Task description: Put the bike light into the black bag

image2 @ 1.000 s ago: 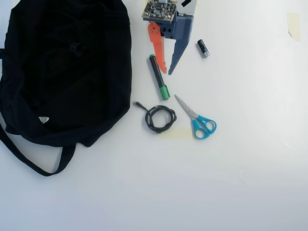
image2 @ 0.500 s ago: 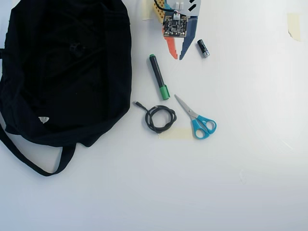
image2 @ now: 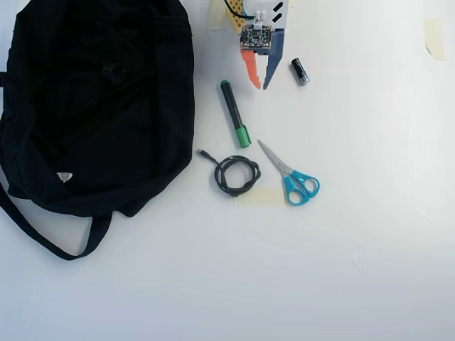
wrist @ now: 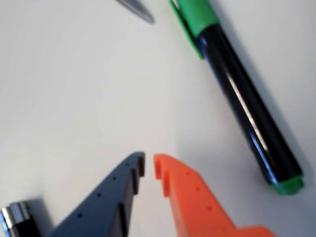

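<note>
The black bag point(image2: 92, 142) lies floppy across the left of the overhead view, strap trailing at the bottom left and a small white label near its lower edge. On its fabric a small dark ring-shaped thing point(image2: 111, 71) shows faintly, black on black; it looks like the bike light. My gripper point(image2: 259, 87) hangs at the top centre, well right of the bag. Its blue and orange fingers point down. In the wrist view the gripper point(wrist: 149, 167) has its tips almost touching, with only bare table between them.
A black marker with green cap point(image2: 234, 114) point(wrist: 247, 108) lies just below-left of the gripper. A small black-and-silver cylinder point(image2: 300, 72) point(wrist: 19, 219) sits to its right. Lower down are a coiled black cable point(image2: 237, 175), blue-handled scissors point(image2: 291, 174) and tape pieces point(image2: 434, 37).
The arm has drawn back toward the top edge, lowering the gripper close to the table. Nothing on the table or the bag has moved.
</note>
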`<action>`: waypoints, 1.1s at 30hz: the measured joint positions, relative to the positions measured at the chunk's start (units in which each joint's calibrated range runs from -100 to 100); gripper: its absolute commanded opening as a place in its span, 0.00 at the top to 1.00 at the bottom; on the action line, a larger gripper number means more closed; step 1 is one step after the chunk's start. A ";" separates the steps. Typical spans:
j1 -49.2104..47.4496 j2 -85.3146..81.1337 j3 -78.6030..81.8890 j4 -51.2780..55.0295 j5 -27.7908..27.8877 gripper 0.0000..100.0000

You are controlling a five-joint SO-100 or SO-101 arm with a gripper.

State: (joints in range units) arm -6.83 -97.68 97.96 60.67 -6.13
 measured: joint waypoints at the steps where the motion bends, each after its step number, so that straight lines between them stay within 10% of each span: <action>1: 0.00 -0.50 0.08 0.09 0.00 0.98; 33: 0.00 -1.00 0.00 9.19 -0.05 0.98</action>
State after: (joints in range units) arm -6.83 -98.67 97.96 69.86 -6.18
